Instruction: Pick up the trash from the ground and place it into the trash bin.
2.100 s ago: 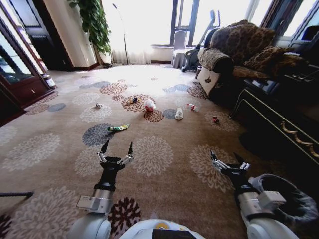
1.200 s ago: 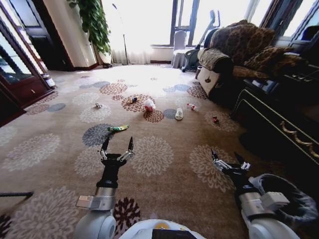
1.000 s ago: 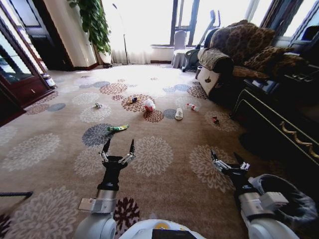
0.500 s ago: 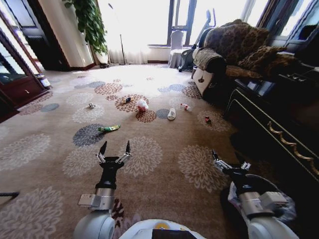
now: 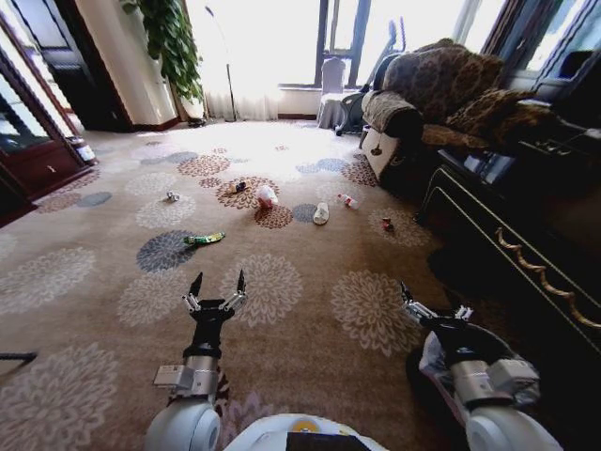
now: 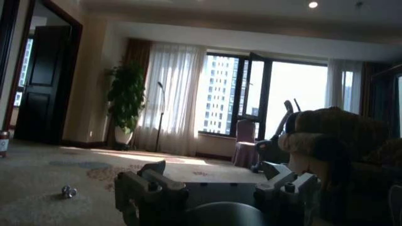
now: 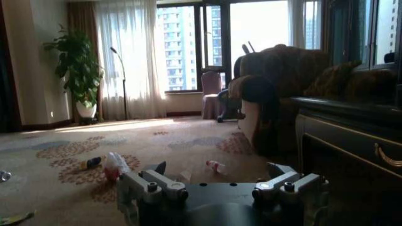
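Observation:
The trash lies scattered on the patterned carpet ahead of me: a green wrapper (image 5: pixel 204 239), a pink-white bag (image 5: pixel 267 196), a white cup (image 5: pixel 321 214), a clear bottle with a red label (image 5: pixel 348 200), a yellow-black packet (image 5: pixel 239 187) and a silvery foil ball (image 5: pixel 173 196). My left gripper (image 5: pixel 218 280) hangs open and empty, a short way short of the wrapper. Low at the right, my right gripper (image 5: pixel 434 304) is open and empty too. The trash bin (image 5: pixel 430 363), with its pale liner, sits under the right arm. The right wrist view shows the bag (image 7: pixel 114 165) and the bottle (image 7: pixel 217 166).
A brown sofa (image 5: pixel 441 85) and a long dark cabinet (image 5: pixel 526 225) line the right side. A wooden cabinet (image 5: pixel 33 160) stands at the left, a tall plant (image 5: pixel 174 38) at the back. A small red item (image 5: pixel 386 225) lies near the sofa. Open carpet stretches between me and the litter.
The whole head view has shifted, so the camera moved. The litter now sits further left in the picture, and the bin further under the right arm. Both grippers stay open.

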